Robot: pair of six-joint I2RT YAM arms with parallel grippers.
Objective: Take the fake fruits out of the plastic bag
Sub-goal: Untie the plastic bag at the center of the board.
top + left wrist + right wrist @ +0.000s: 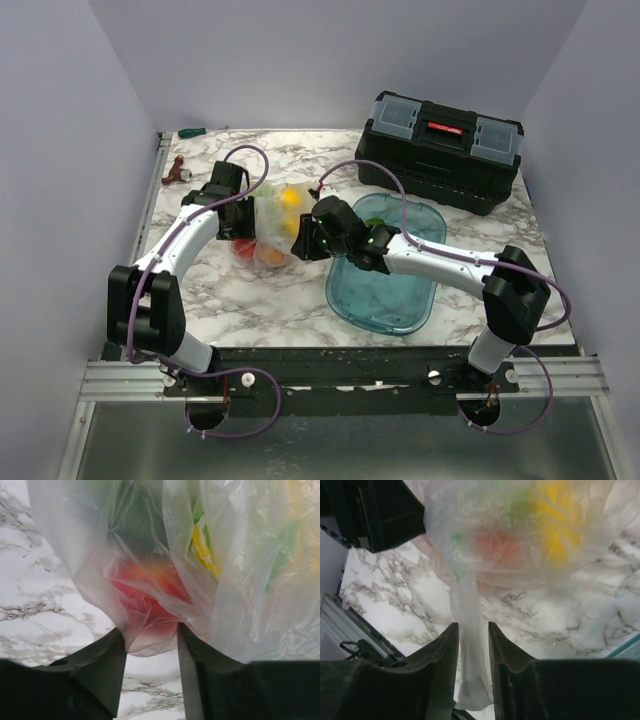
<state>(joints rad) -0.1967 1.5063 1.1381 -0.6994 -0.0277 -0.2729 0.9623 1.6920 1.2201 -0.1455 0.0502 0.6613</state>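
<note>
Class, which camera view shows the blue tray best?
The top view: the whole oval tray is in sight on the table, with only a band across its far half covered. The right wrist view catches just a corner of it. The left wrist view shows none.

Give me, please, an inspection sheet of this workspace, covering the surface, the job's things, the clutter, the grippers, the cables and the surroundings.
Surface: marble-patterned table, no spills seen.
Job's things: plastic bag between the two arms; a red fruit and a yellow fruit show through it, and a green one lies outside, in the blue tray.
Clutter: black toolbox at the far right, blue tray, green-handled screwdriver, small brown object.
Grippers: left gripper is closing on the bag's edge; right gripper is opening around a thin strip of the bag.
Cables: purple cables loop along both arms; no snag seen.
Surroundings: plain walls, metal rail at the near edge.
</note>
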